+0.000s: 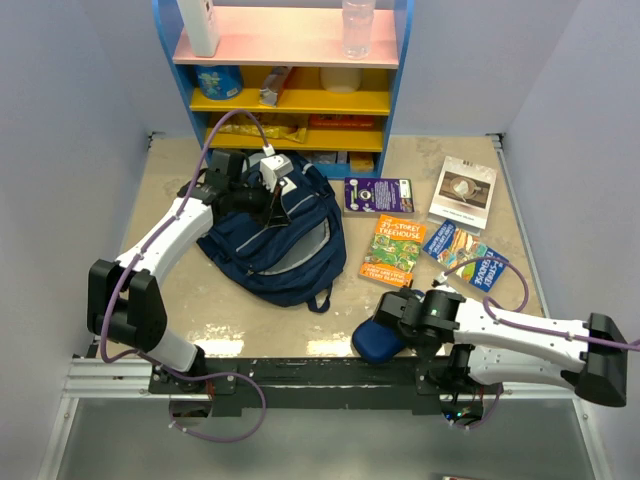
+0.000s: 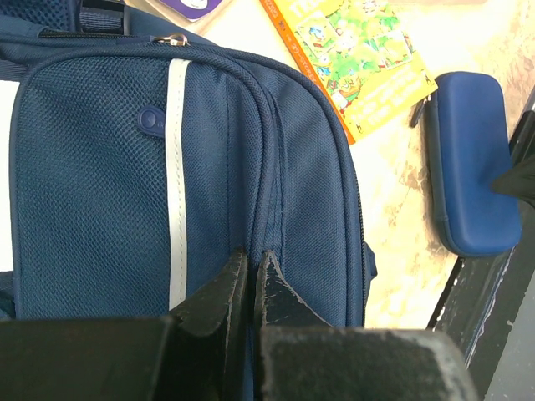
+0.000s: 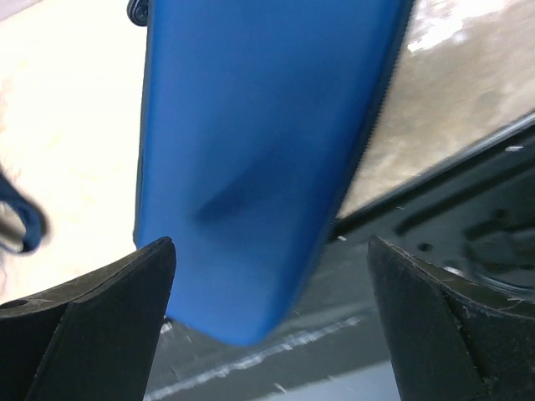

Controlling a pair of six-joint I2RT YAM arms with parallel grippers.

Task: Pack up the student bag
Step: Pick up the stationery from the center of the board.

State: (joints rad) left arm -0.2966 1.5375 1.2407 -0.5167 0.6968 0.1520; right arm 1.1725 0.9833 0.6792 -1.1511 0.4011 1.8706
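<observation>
1. Beige table (image 1: 180, 300): navy student bag (image 1: 275, 255) lies flat, left of centre.
2. Blue zip case (image 1: 376, 342) at the near edge.
3. Right of the bag: purple book (image 1: 378, 194), treehouse book (image 1: 390, 250), white book (image 1: 463, 192), blue book (image 1: 440, 240) side by side.

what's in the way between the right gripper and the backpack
Only the blue zip case, lying right below the open right gripper. Past it, bare table reaches the student bag; the books lie further back, off that line.
</observation>
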